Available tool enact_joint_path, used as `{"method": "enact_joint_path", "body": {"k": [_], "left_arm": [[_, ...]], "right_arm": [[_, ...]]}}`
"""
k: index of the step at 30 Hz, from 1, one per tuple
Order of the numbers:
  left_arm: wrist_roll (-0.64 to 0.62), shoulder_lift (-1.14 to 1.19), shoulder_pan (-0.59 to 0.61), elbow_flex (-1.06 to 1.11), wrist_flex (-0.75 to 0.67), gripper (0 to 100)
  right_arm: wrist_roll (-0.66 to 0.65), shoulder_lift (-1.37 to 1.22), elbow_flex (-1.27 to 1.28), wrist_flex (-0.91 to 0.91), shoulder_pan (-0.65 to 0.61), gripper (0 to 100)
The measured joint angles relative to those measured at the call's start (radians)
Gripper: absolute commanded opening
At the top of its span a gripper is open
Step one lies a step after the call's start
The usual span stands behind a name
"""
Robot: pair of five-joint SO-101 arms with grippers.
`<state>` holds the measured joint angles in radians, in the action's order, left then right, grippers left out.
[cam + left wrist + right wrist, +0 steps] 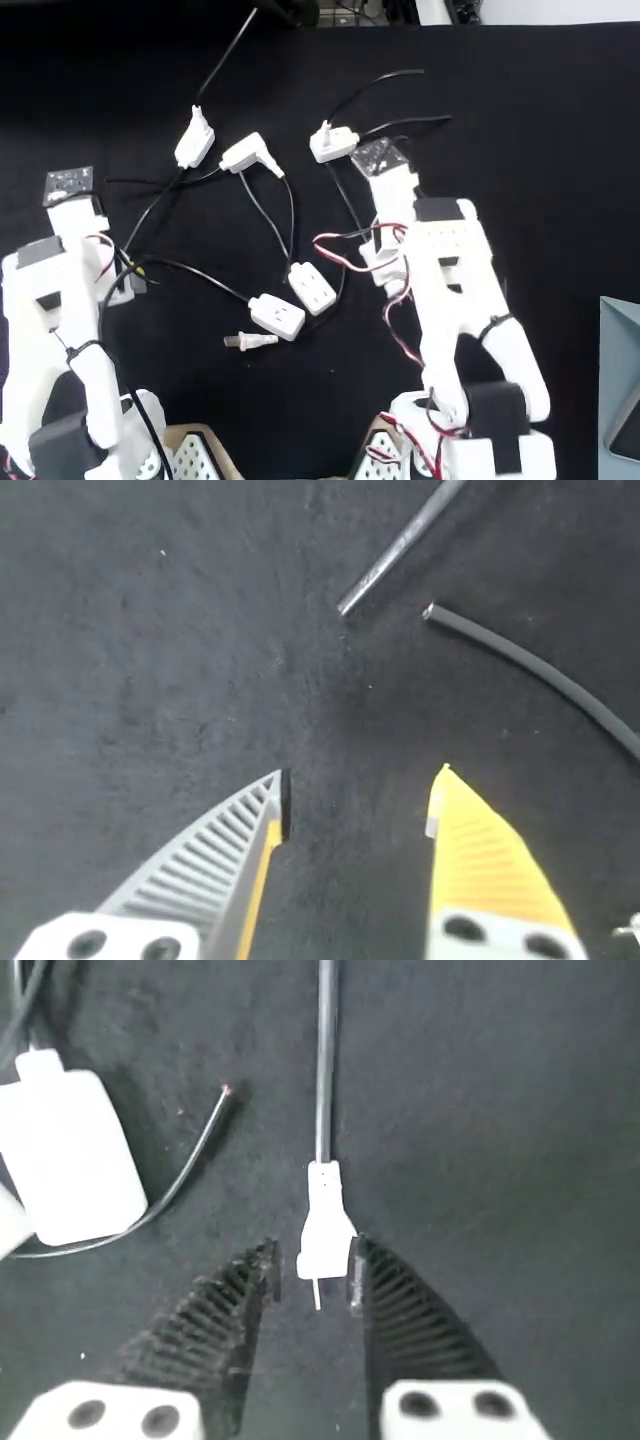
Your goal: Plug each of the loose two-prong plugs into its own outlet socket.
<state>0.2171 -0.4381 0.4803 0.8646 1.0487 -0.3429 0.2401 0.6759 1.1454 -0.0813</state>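
Now: right gripper (313, 1250) open, jaws straddling the white plug (325, 1225). I'd close squarely on its body, keeping the prongs (317, 1298) free. Left gripper (361, 773) open over bare cloth (150, 630).

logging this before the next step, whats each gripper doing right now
Left gripper: open, holding nothing.
Right gripper: open, straddling a small white two-prong plastic plug, not clamped.

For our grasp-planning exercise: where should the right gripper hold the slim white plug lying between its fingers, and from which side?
Probably the widest part of the plug, from the prong end: it lies flat, prongs toward the right gripper, cable trailing away.
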Motion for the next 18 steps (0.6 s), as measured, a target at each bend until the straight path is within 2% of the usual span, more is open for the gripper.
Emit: {"method": "enact_joint_path", "body": {"k": [5,18], "left_arm": [[0.0,0.0,0.0,0.048,-0.051,23],[-0.002,-0.006,0.0,0.095,-0.097,23]], "right_arm": [[-0.058,-0.068,0.0,0.0,-0.002,10.7],[-0.064,-0.212,-0.018,-0.032,0.008,10.6]]}}
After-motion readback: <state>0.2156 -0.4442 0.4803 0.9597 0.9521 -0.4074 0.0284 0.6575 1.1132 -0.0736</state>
